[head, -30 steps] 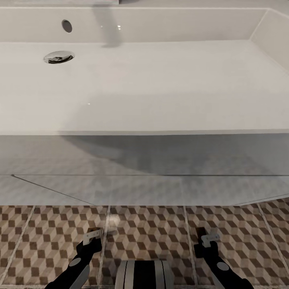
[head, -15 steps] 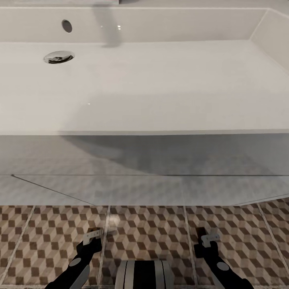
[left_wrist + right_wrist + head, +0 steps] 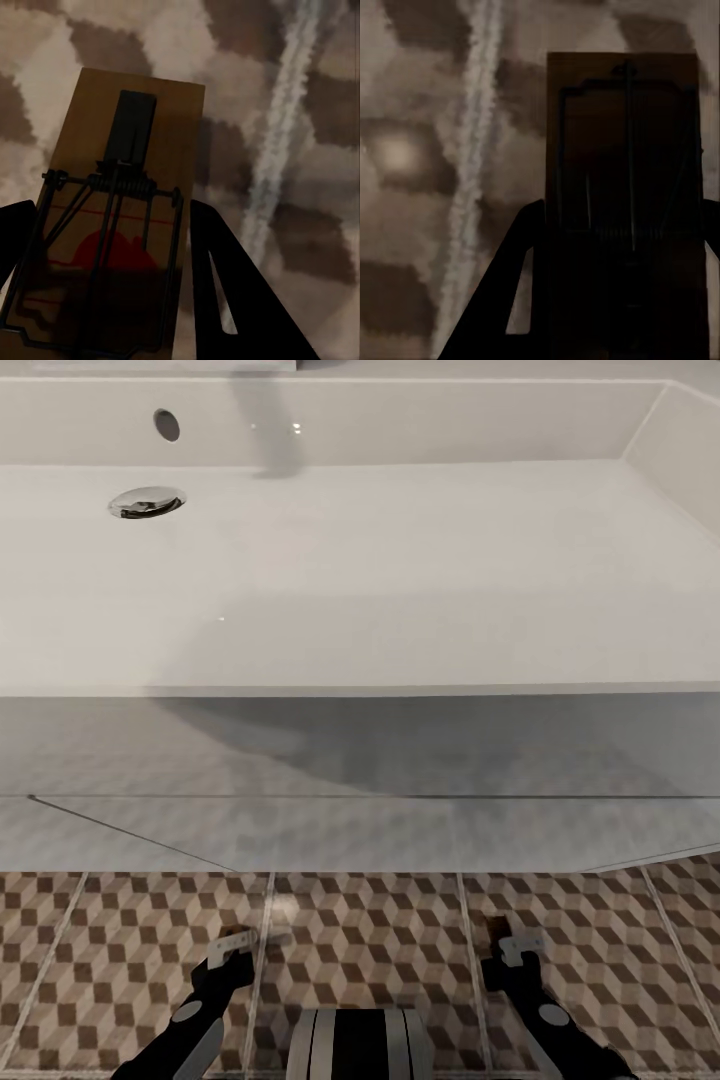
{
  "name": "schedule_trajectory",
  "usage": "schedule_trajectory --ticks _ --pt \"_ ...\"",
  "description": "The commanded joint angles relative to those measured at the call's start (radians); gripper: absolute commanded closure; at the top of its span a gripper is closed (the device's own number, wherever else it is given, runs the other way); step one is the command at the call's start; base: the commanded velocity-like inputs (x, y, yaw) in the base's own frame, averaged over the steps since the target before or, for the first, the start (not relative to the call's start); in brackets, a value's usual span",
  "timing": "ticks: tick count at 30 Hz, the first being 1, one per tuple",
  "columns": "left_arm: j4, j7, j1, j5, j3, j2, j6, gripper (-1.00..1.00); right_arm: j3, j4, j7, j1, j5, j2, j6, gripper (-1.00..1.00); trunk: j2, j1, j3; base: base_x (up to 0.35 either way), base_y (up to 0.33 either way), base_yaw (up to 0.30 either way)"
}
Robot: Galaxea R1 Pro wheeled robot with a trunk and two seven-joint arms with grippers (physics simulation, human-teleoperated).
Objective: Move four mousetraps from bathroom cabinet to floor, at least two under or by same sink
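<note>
Mousetraps sit low over the bathroom floor (image 3: 370, 920), in front of the white sink (image 3: 360, 560). Each of the 2 end effectors is clamped on 1: left end effector (image 3: 232, 945) on a mousetrap (image 3: 120, 217), right end effector (image 3: 508, 948) on another (image 3: 626, 202). Since a second ago the right has dipped slightly, suggesting set-down is near.

The head camera is looking steeply down over a sink (image 3: 400, 580); both wrist cameras are facing the shared patterned floor (image 3: 380, 930) closely.
</note>
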Motion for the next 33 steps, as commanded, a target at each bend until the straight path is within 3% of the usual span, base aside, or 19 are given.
schedule_trajectory --ticks 1,9,33 --pt "-0.003 0.009 -0.001 0.006 -0.008 0.002 -0.003 1.00 0.005 -0.018 0.001 0.000 -0.008 -0.001 -0.003 1.00 0.000 0.000 -0.001 0.000 0.000 0.000" --pt "-0.040 0.010 -0.015 0.005 -0.008 0.006 0.008 1.00 0.005 -0.107 -0.004 -0.002 -0.008 -0.001 0.001 1.00 0.000 0.000 -0.001 0.000 0.000 0.000" --pt "-0.236 0.020 -0.047 0.003 -0.004 0.016 0.006 1.00 0.005 -0.196 -0.007 -0.002 -0.010 -0.001 -0.005 1.00 0.000 0.000 -0.001 0.000 0.000 0.000"
